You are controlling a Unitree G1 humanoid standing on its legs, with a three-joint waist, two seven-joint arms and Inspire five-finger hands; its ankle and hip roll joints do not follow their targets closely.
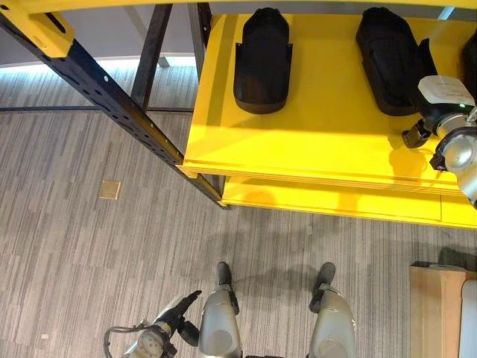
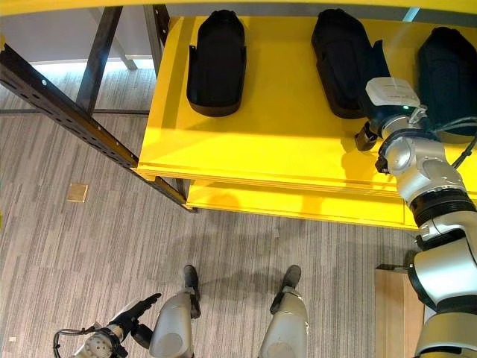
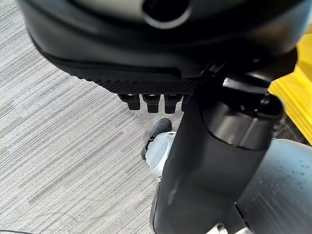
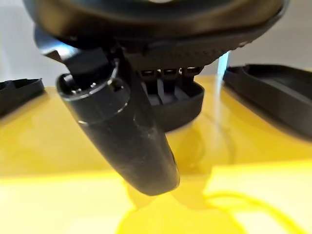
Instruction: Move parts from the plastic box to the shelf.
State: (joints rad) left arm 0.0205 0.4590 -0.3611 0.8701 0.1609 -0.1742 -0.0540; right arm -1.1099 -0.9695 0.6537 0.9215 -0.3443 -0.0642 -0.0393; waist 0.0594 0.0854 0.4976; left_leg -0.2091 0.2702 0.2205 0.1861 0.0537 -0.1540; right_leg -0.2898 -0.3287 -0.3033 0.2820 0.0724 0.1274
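Three black parts lie on the yellow shelf [image 2: 261, 149]: a left part [image 2: 217, 63], a middle part [image 2: 341, 63] and a right part [image 2: 447, 74]. The right hand [image 2: 373, 115] rests its straight fingers [image 4: 168, 90] in the middle part; the left hand [image 2: 134, 312] hangs low over the carpet, fingers relaxed

Three black moulded parts lie flat on the yellow shelf [image 2: 261, 142], side by side and apart from one another, each long and rounded at the far end with a raised rim round a hollow. The left part [image 2: 217, 60] lies alone, well clear of the other two. The middle part [image 2: 339, 56] and the right part [image 2: 447, 74] lie nearer each other, and the right hand [image 2: 370, 123] sits at the middle part's near end with its fingers reaching into the open hollow.
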